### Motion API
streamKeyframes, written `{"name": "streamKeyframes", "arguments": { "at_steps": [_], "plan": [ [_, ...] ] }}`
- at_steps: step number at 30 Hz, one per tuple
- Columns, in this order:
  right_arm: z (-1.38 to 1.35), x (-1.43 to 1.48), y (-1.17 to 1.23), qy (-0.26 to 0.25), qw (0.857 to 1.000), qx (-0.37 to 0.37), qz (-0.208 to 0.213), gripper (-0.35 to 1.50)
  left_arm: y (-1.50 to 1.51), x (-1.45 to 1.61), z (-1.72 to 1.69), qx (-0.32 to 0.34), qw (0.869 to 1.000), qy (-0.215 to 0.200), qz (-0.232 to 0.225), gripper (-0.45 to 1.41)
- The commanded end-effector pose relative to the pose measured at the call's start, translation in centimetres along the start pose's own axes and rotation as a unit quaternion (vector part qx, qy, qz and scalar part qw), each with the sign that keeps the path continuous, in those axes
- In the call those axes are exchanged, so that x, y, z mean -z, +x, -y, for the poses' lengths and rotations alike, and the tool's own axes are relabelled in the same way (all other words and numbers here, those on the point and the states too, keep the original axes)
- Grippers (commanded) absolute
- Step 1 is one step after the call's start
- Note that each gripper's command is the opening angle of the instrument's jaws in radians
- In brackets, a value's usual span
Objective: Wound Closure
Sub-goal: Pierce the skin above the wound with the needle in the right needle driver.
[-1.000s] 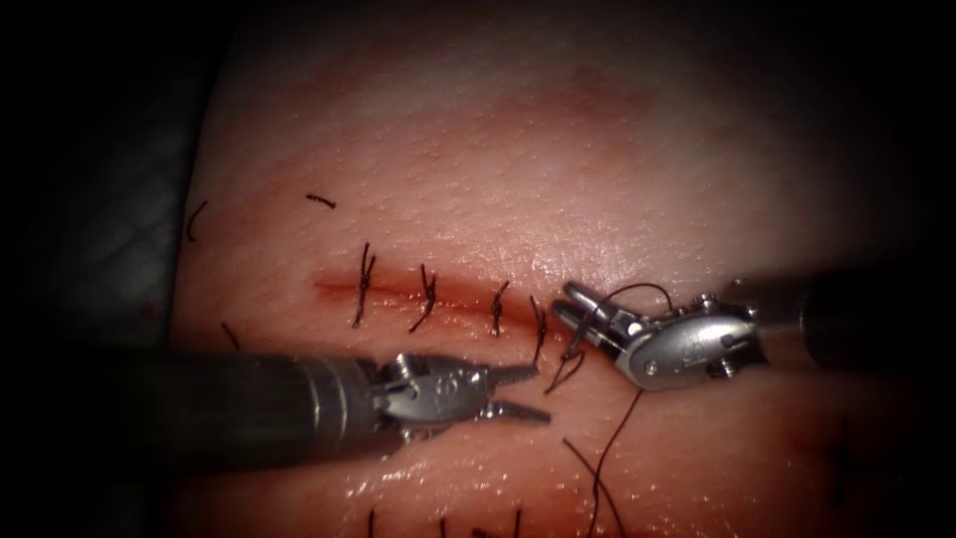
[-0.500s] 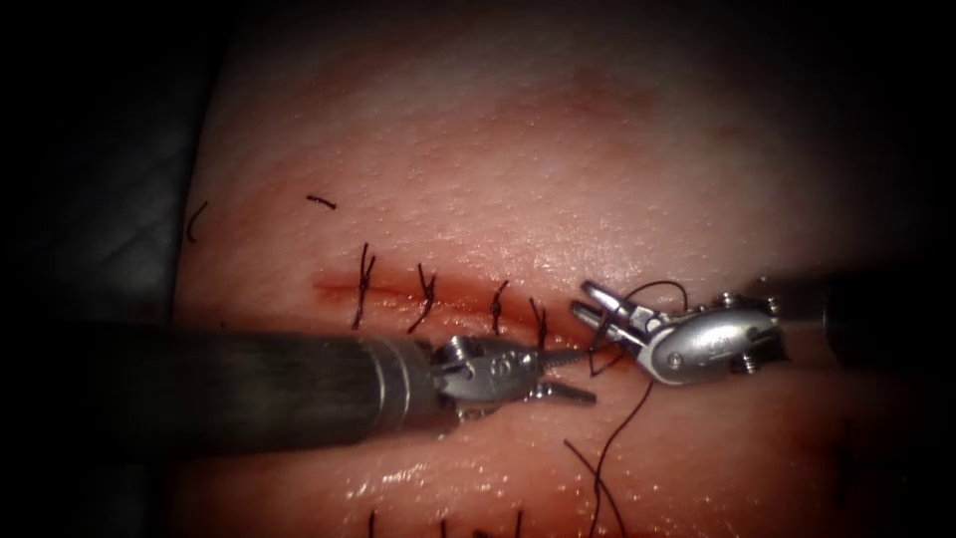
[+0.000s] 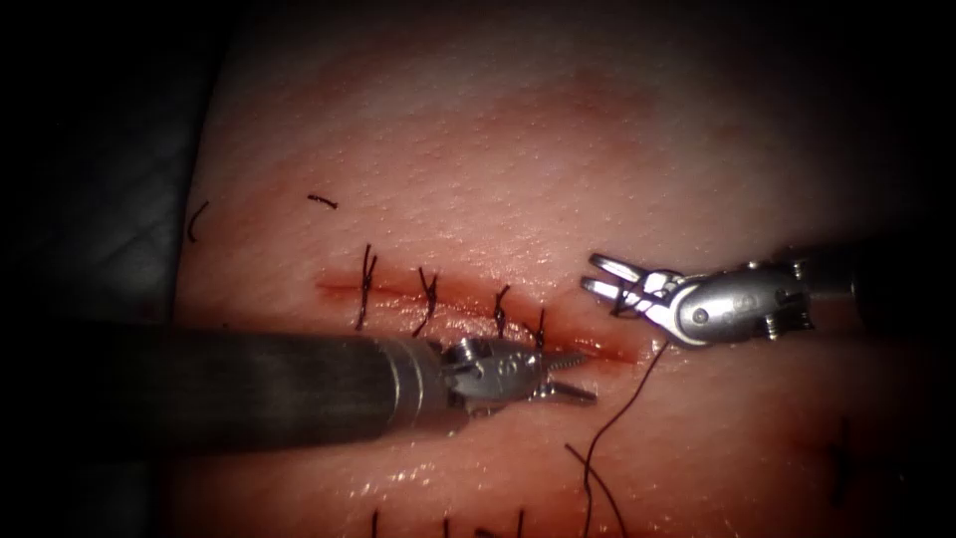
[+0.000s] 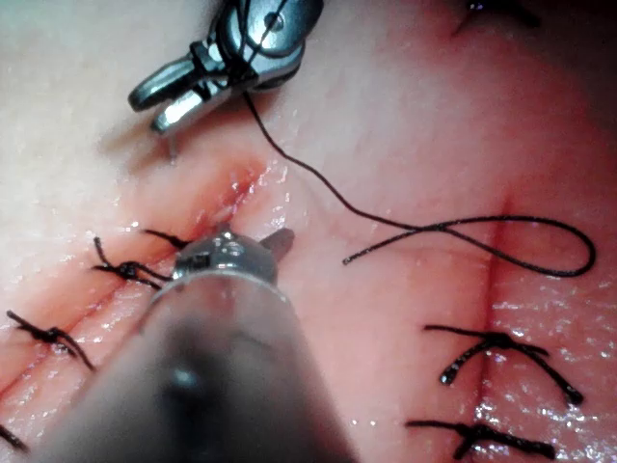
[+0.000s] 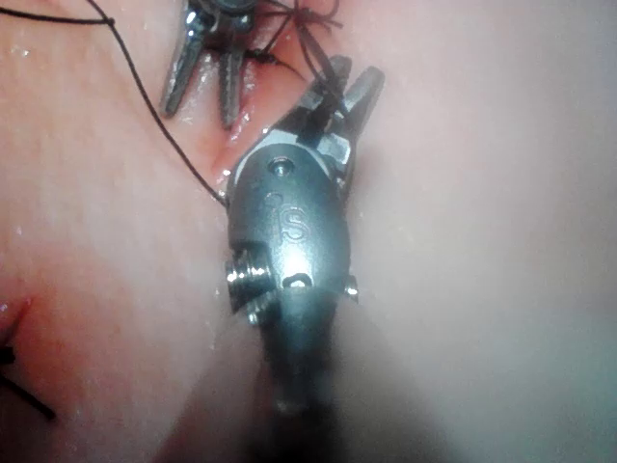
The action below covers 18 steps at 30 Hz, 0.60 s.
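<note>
The tissue [image 3: 498, 179] bears a horizontal cut [image 3: 597, 349] crossed by several dark stitches [image 3: 428, 299]. My left tool [image 3: 588, 377] reaches in from the left, and its jaws stand open over the cut's unstitched right end, holding nothing that I can see. In the right wrist view they [image 5: 200, 111] are spread apart. My right tool [image 3: 597, 276] hovers just above and right of that end, jaws open, with dark thread [image 3: 607, 428] wound around them [image 4: 147, 109] [image 5: 355, 75]. The thread trails down across the tissue in a loose loop [image 4: 434, 230]. Where the needle lies I cannot tell.
Short cut thread ends [image 3: 322, 201] [image 3: 194, 221] lie on the tissue up and to the left. A second row of stitches [image 3: 443, 523] [image 4: 492, 342] sits nearer the front. Red fluid wets the cut's edges. Left of the tissue is dark surround.
My left tool slid right and slightly up, its jaws reaching the cut's right end. My right tool rose and drew back to the right, carrying the thread wraps on its jaws.
</note>
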Motion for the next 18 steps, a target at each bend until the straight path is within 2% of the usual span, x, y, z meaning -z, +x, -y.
{"name": "streamKeyframes", "arguments": {
  "at_steps": [1, 4, 8, 11, 12, 18],
  "plan": [
    [0.0, -0.07, -0.07, 0.001, 1.0, -0.018, 0.001, -0.35, -0.01, -0.06, -0.04, -0.001, 1.0, -0.001, 0.003, 0.14],
    [-0.08, -0.1, -0.07, 0.004, 0.998, -0.059, 0.003, -0.35, -0.03, -0.06, -0.11, -0.003, 1.0, -0.005, 0.007, 0.14],
    [-0.23, -0.15, -0.04, 0.012, 0.989, -0.147, 0.008, -0.35, -0.11, -0.07, -0.2, -0.008, 1.0, -0.009, 0.017, 0.14],
    [-0.32, -0.19, -0.04, 0.012, 0.985, -0.173, 0.007, -0.35, -0.15, -0.08, -0.25, -0.012, 1.0, -0.012, 0.024, 0.14],
    [-0.35, -0.24, -0.05, 0.012, 0.979, -0.205, 0.009, -0.35, -0.17, -0.06, -0.26, -0.012, 1.0, -0.013, 0.024, 0.14],
    [-0.38, -0.35, -0.07, 0.017, 0.957, -0.287, 0.022, -0.35, -0.18, -0.02, -0.2, -0.013, 1.0, -0.016, 0.023, 0.14]
  ]
}}
